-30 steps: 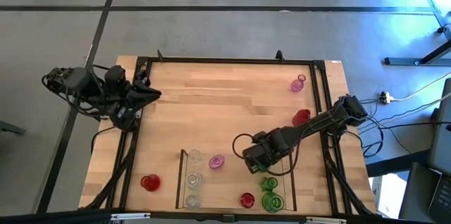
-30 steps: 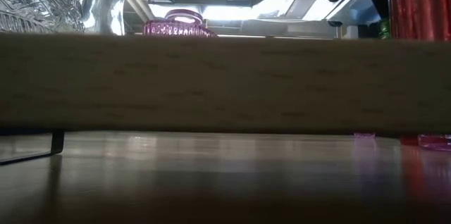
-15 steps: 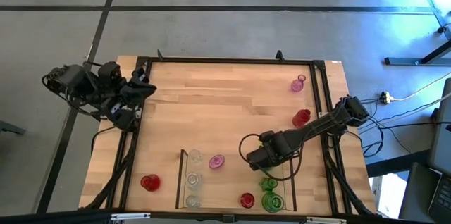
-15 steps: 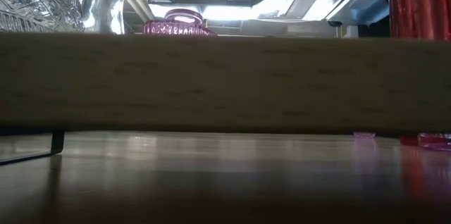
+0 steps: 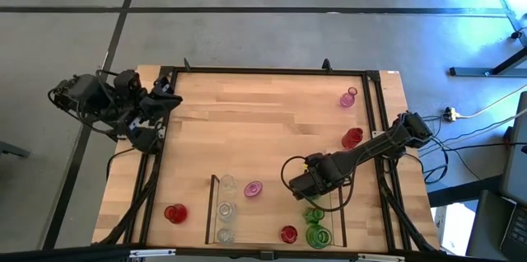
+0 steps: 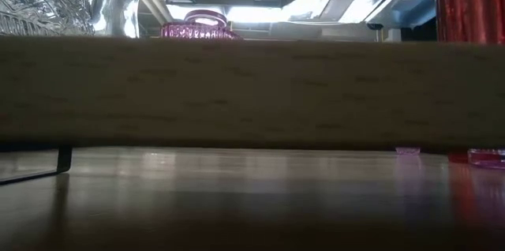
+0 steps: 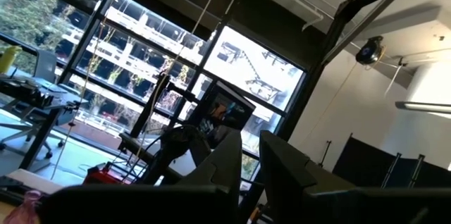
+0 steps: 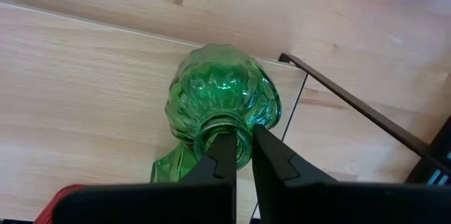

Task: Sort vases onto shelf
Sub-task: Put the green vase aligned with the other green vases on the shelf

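Note:
My right gripper [image 5: 305,194] points down over the right end of the shelf [image 5: 211,208] and is shut on a green vase [image 8: 222,108], which shows below the hand in the high view [image 5: 312,212]. A second green vase [image 5: 317,234] stands just nearer. Clear vases [image 5: 225,210] stand in the shelf's left column, with a pink vase [image 5: 253,188] and a red one [image 5: 288,233] between. My left gripper [image 7: 251,171] waits at the table's far left corner [image 5: 171,100], tipped up toward the room, shut with only a slit and holding nothing. My right gripper holds the green vase by the rim of its narrow mouth [image 8: 243,141]. One finger [image 8: 223,155] is over the mouth opening and the other [image 8: 273,159] is outside the neck. The fingers come from above, pointing down. The vase is upright; I cannot tell whether its base rests on the wood.
Loose on the table are a pink narrow-necked vase [image 5: 349,97] at the far right, a red vase [image 5: 352,137] near the right arm and a red vase [image 5: 174,212] left of the shelf. The shelf's thin dark corner [image 8: 283,59] lies close beside the held vase.
My left gripper has tipped its fingers upward and toward the far edge, staying in place. My right gripper has rolled a little about its downward line while over the green vase, which has moved slightly with it.

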`<state>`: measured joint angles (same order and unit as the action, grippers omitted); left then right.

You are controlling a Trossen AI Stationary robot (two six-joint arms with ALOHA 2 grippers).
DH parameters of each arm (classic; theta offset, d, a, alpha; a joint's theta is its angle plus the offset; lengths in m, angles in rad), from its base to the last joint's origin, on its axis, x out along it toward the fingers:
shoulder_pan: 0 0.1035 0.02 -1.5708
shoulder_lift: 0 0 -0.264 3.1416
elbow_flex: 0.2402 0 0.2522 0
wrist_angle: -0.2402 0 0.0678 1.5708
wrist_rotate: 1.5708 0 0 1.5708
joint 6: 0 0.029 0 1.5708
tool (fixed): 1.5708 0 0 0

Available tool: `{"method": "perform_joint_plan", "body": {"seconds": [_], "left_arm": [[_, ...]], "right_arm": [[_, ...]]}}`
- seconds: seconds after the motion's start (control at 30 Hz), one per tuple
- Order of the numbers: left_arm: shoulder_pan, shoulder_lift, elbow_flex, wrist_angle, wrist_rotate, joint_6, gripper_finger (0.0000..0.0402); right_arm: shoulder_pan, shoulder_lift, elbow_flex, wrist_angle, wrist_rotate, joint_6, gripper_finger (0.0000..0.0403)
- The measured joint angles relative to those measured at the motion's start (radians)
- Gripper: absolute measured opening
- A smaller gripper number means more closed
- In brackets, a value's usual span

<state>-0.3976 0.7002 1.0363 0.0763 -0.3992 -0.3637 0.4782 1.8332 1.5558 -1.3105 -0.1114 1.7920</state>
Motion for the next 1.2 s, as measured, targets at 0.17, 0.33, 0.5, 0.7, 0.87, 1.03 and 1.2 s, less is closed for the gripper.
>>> {"method": "perform_joint_plan", "body": {"seconds": [0.17,0.33,0.5,0.7,0.87,1.03,1.2], "left_arm": [[0.0,0.0,0.0,0.006,0.001,0.0,0.0044],[0.0,0.0,0.0,0.006,0.001,0.0,0.0044],[0.0,0.0,0.0,0.006,0.001,0.005,0.0044],[0.0,0.0,0.0,0.006,0.001,0.006,0.0044],[0.0,0.0,0.0,0.006,0.001,0.007,0.0044],[0.0,0.0,0.0,0.006,0.001,0.008,0.0044],[0.0,0.0,0.0,0.006,0.001,0.008,0.0044]], "right_arm": [[0.0,0.0,0.0,-0.001,-0.004,0.011,0.0011],[0.0,0.0,0.0,-0.001,0.003,0.011,0.0012],[0.0,0.0,0.001,-0.001,0.005,0.011,0.0013],[0.0,0.0,0.001,-0.001,-0.001,0.011,0.0013],[0.0,-0.001,0.001,0.0,-0.015,0.011,0.0013],[0.0,-0.001,0.001,-0.002,-0.03,0.011,0.0013],[0.0,-0.001,0.002,-0.01,-0.027,0.018,0.0022]]}}
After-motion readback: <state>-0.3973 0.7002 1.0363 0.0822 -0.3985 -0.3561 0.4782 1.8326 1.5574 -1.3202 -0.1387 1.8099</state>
